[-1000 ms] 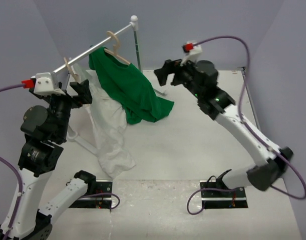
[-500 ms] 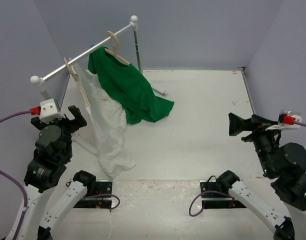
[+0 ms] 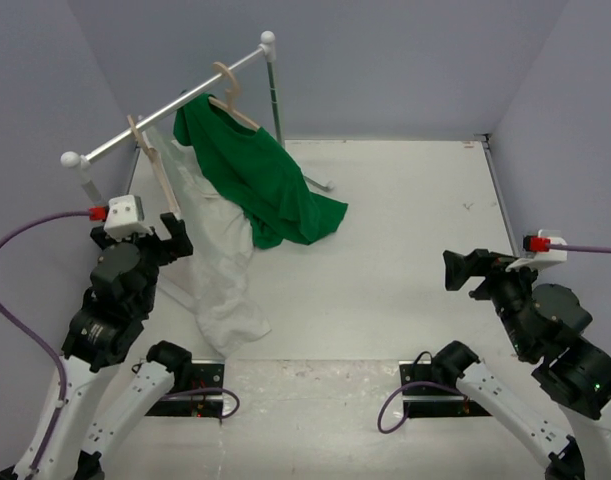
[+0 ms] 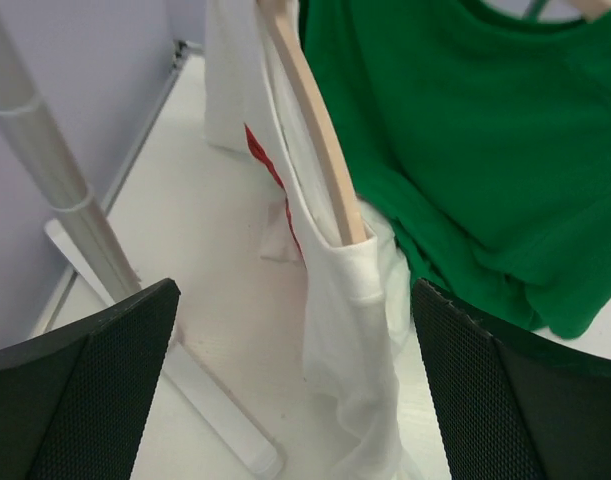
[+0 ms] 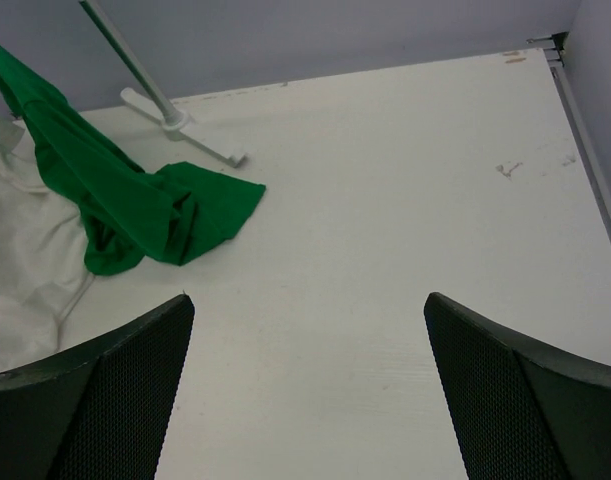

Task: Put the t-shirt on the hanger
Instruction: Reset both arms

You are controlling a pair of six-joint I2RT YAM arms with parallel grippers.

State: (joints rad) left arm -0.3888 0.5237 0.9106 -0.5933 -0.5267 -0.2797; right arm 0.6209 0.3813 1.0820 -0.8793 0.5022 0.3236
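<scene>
The green t-shirt (image 3: pixel 255 175) hangs on the beige hanger (image 3: pixel 229 95), whose hook is over the white rail (image 3: pixel 165 105); the shirt's lower end trails on the table. It also shows in the left wrist view (image 4: pixel 465 150) and the right wrist view (image 5: pixel 135 205). My left gripper (image 3: pixel 163 240) is open and empty, near the white garment, away from the t-shirt. My right gripper (image 3: pixel 467 272) is open and empty, high over the table at the right, far from the shirt.
A second hanger (image 3: pixel 153 160) on the same rail carries a white translucent garment (image 3: pixel 220 270) that reaches the table; it also shows in the left wrist view (image 4: pixel 325 170). The rack's post (image 4: pixel 55 190) and foot (image 4: pixel 200 410) stand near my left gripper. Walls enclose the table.
Both arms have drawn back from the rack towards their bases. The right arm pulled far back to the lower right; the left gripper dropped beside the white garment. The t-shirt stays hanging.
</scene>
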